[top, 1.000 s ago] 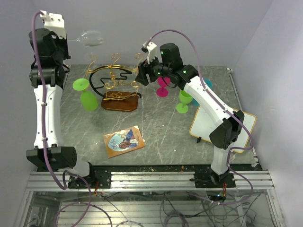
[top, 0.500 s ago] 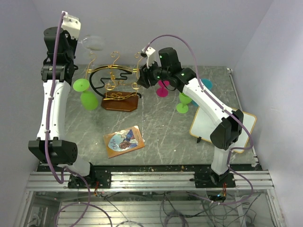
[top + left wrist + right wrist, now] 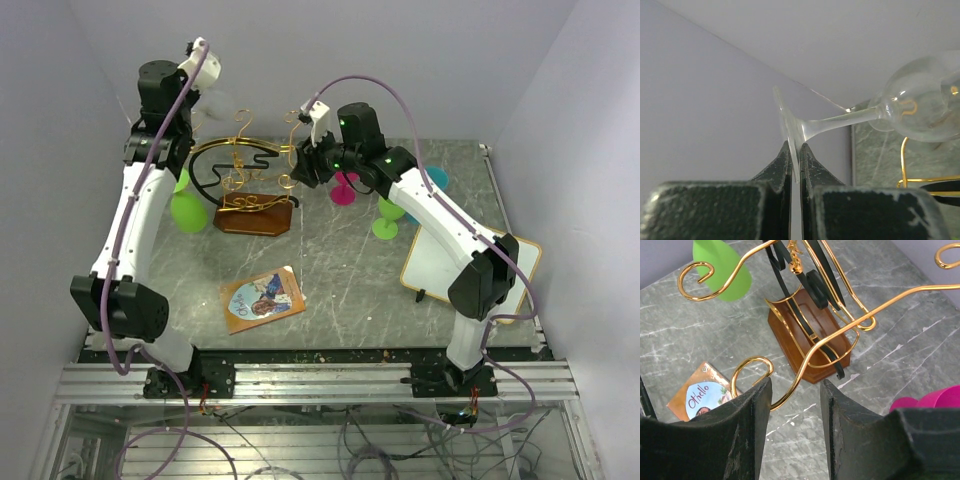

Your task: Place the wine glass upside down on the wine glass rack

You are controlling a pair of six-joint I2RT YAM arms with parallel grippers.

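Pinching the wine glass (image 3: pixel 920 107) foot, left gripper (image 3: pixel 795 148) (right gripper (image 3: pixel 795 383) straddles rack (image 3: pixel 785 332) wire, jaws parted)

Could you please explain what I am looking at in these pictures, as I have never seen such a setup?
These are two robot arms bolted to the near edge of a table. The wide picture looks down from above and behind them; the other two come from cameras on the wrists, each showing its own hand's fingers. On the table are a gold wire rack, green goblets, a pink one, an Othello booklet and a white board. The left hand pinches a clear wine glass by its foot, holding it high on its side. The right hand is open, with one gold arm of the rack between its fingers.
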